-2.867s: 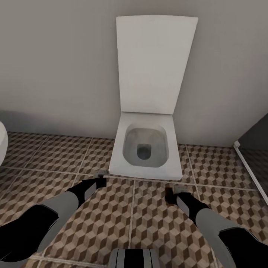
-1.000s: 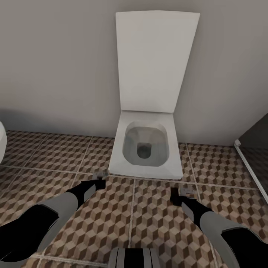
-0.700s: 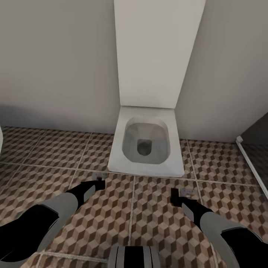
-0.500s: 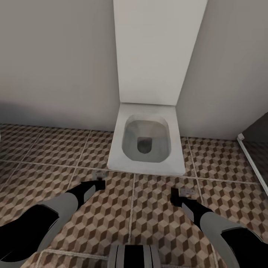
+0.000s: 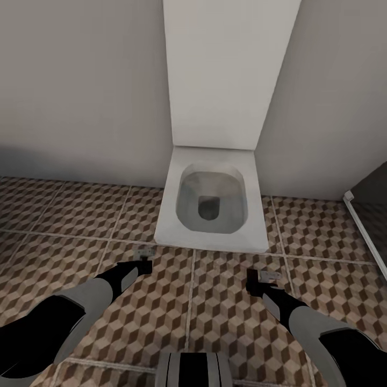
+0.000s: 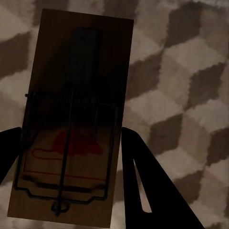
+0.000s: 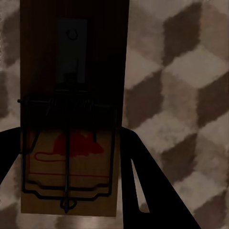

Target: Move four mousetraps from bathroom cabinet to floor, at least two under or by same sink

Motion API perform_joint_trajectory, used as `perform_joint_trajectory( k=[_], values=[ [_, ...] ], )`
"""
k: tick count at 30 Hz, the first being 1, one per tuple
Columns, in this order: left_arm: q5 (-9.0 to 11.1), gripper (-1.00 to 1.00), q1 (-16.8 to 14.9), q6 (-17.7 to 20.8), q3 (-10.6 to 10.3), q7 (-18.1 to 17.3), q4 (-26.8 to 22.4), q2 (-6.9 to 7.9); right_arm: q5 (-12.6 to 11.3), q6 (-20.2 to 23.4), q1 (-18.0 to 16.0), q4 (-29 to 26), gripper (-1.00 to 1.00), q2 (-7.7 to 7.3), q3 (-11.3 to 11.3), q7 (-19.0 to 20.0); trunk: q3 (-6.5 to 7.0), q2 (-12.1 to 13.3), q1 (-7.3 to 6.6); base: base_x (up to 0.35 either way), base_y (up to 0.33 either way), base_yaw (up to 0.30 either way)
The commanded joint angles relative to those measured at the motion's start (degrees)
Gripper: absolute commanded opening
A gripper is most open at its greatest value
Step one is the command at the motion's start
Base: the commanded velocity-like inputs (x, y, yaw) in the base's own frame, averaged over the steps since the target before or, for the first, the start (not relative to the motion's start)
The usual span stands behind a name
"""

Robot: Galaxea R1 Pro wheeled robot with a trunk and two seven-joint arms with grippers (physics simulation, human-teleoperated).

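Two mousetraps in view, one per gripper: left gripper clamped on the first mousetrap, right gripper clamped on the second mousetrap, dark fingers pressing each board's long edges. Both held low over the bathroom floor, in front of one open white toilet. Long axis of each board running straight out along the fingers, printed red mouse end nearest the wrist, plain metal-plate end pointing away toward the toilet.

No legible text, number or brand. Each mousetrap, left-held and right-held, bears only a red printed mouse-like silhouette above a red outlined shape on its wooden board.
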Motion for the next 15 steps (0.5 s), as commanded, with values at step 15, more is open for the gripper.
perform_joint_trajectory(
  k=[15],
  values=[
    [0.4,-1.0,0.0,0.3,-0.5,0.2,0.0,0.01,-0.7,-0.4,0.1,0.2,-1.0,-0.02,0.5,0.4,-0.03,0.0,-0.01,0.007,0.0,0.0]
  ],
)
